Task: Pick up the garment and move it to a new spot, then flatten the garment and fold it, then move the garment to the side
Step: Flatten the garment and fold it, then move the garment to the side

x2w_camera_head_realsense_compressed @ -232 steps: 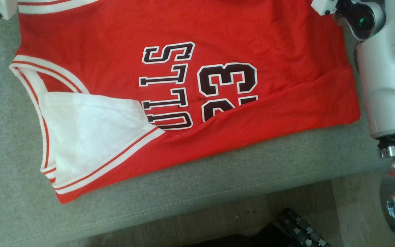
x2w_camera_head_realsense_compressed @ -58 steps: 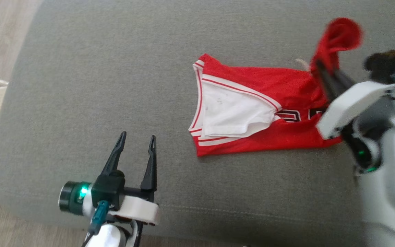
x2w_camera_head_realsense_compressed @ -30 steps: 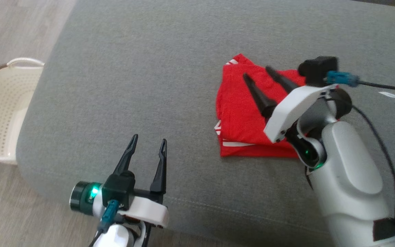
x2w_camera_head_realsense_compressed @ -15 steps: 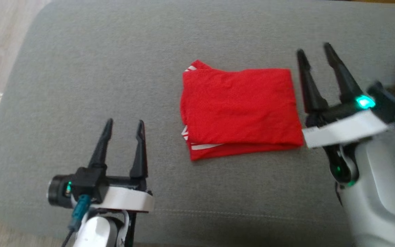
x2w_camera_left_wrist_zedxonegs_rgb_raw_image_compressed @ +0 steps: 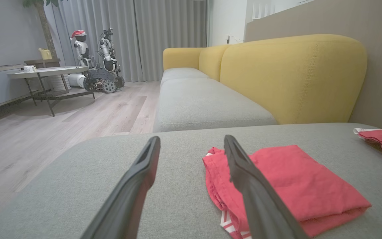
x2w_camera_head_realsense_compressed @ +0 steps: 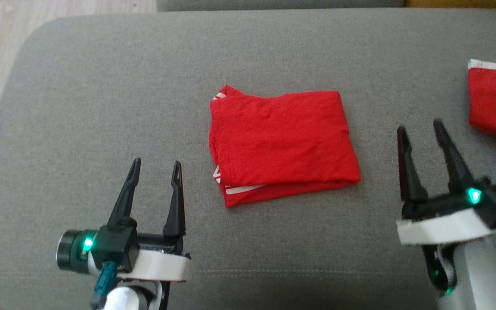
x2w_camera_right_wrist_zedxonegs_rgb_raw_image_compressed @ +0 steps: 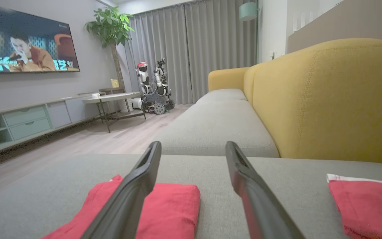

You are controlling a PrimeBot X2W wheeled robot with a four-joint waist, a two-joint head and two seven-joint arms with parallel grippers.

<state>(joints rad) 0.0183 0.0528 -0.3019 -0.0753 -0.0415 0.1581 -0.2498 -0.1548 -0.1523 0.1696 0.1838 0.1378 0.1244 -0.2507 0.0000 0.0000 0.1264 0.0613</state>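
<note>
left end effector [x2w_camera_head_realsense_compressed: 156, 162]: released, empty | right end effector [x2w_camera_head_realsense_compressed: 419, 125]: released, empty | garment [x2w_camera_head_realsense_compressed: 280, 144]: folded, between both, long axis left-right, left slightly nearer

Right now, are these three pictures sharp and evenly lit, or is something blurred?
Head view: slightly soft, the moving right gripper blurred, soft even light; the folded garment casts only a thin shadow along its near edge. Left wrist view: the left tool is soft close to the lens, and the red looks paler. Right wrist view: the right tool blurs likewise; the television glows bright without glare.
</note>
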